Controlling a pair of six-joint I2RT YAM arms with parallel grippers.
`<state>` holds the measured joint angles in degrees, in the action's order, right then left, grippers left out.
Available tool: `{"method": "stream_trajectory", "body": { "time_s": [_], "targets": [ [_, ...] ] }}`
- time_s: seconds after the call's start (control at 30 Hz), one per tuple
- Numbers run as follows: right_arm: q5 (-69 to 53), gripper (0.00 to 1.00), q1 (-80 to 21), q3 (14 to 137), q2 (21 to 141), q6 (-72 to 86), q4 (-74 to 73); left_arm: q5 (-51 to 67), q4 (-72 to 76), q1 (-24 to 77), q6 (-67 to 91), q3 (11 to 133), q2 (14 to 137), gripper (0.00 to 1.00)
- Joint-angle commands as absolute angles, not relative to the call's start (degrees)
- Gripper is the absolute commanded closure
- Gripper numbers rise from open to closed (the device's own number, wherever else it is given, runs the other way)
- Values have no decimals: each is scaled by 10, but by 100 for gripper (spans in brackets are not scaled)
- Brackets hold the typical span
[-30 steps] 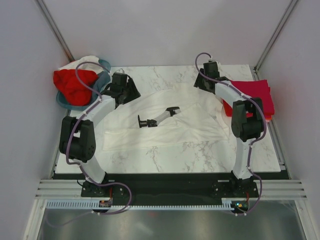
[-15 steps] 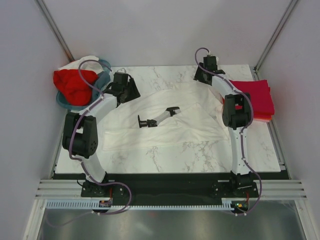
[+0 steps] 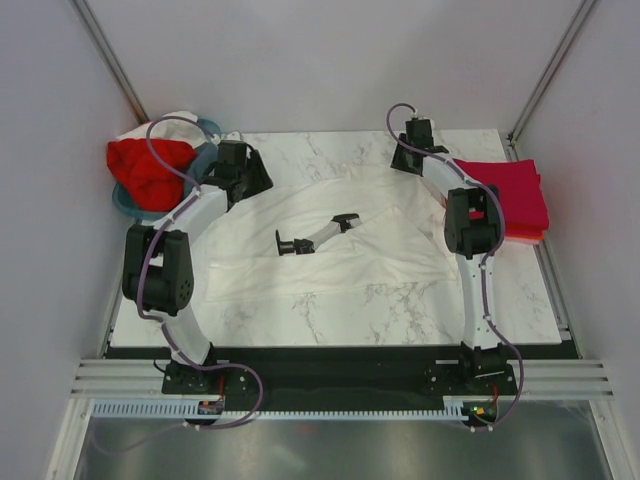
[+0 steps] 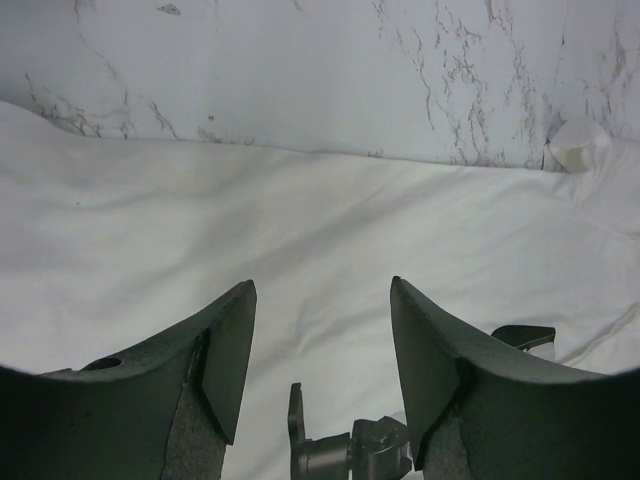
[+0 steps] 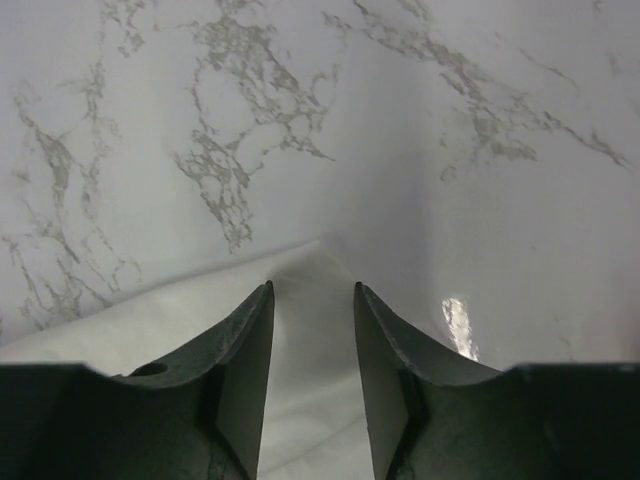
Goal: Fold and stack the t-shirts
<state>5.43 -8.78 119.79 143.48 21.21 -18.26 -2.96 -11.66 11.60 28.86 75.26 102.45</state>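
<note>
The white t-shirt (image 3: pixel 330 245) lies spread flat, long axis running from beneath the left gripper (image 4: pixel 322 283) across to the right gripper (image 5: pixel 313 286), whose partly parted jaws straddle one cloth corner without clamping it; the left jaws stand wide apart, gripping nothing.

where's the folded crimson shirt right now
In the top view the folded crimson-pink cloth t-shirt lies at the right edge of the marble table, just right of the right arm and the spread large white cloth t-shirt.
</note>
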Motion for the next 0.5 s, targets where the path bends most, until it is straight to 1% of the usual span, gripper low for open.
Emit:
{"method": "stream_trajectory", "body": {
  "time_s": [0.0,0.07,0.1,0.2,0.3,0.37,0.47],
  "targets": [
    [128,56,-74,1149,1411,214,-226,-40,-100,103,266,763,1019,36],
    [144,59,-67,1139,1399,229,-248,-40,-100,98,271,759,1016,36],
    [151,58,-61,1115,1391,233,-249,-39,-100,98,272,758,1016,36],
    [144,56,-53,1079,1369,237,-241,-34,-100,97,272,765,1024,36],
    [148,53,-53,1076,1356,231,-240,-33,-105,97,272,780,1034,36],
    [154,52,-50,1073,1343,230,-240,-33,-108,94,274,785,1039,36],
    [139,50,-41,1070,1328,230,-241,-33,-111,93,273,794,1050,36]
  ]
}}
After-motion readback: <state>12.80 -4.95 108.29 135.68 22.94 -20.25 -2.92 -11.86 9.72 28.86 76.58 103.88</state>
